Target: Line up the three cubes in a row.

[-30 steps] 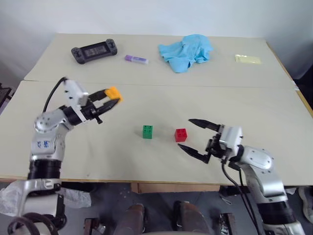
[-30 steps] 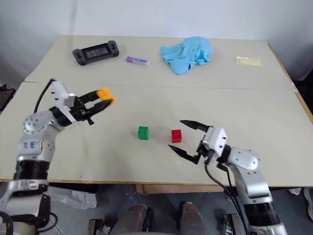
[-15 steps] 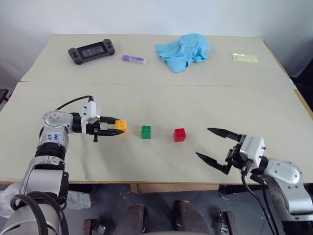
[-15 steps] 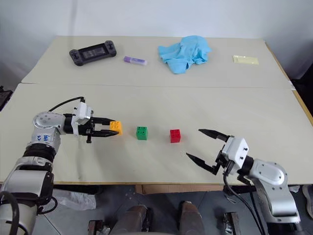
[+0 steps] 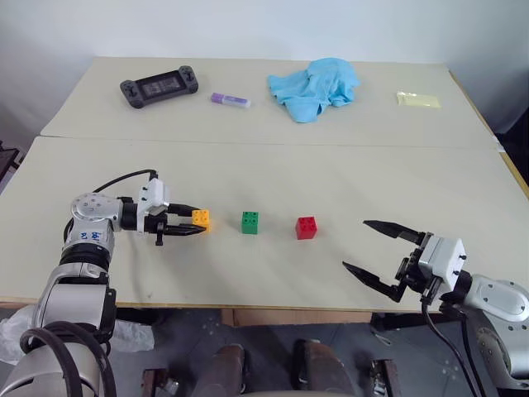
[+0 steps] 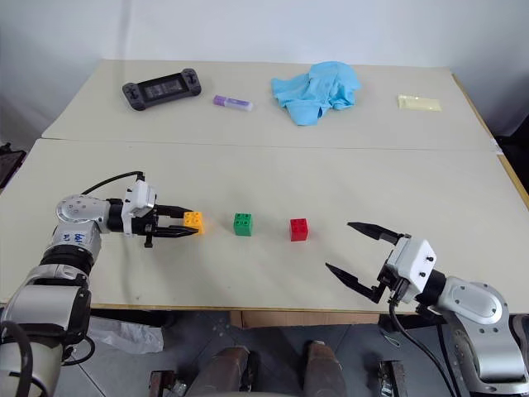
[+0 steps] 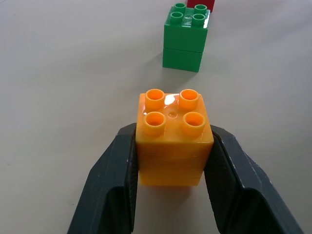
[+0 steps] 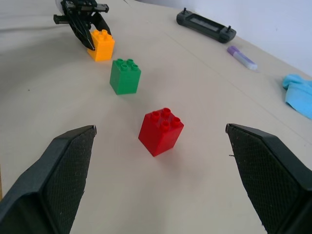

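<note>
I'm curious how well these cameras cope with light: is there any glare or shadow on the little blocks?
Left wrist view: a bright shiny spot sits on top of the orange block between its studs, and the green block shows a small sheen. Right wrist view: the red block casts only a soft, faint shadow on the table.

A lab-like room: bare beige tables [image 5: 273, 174] against a plain white wall [image 5: 248, 25].

Orange cube [image 7: 173, 141] sits between the left pincer [image 7: 171, 195] fingers, green cube [image 7: 185, 41] beyond.
</note>
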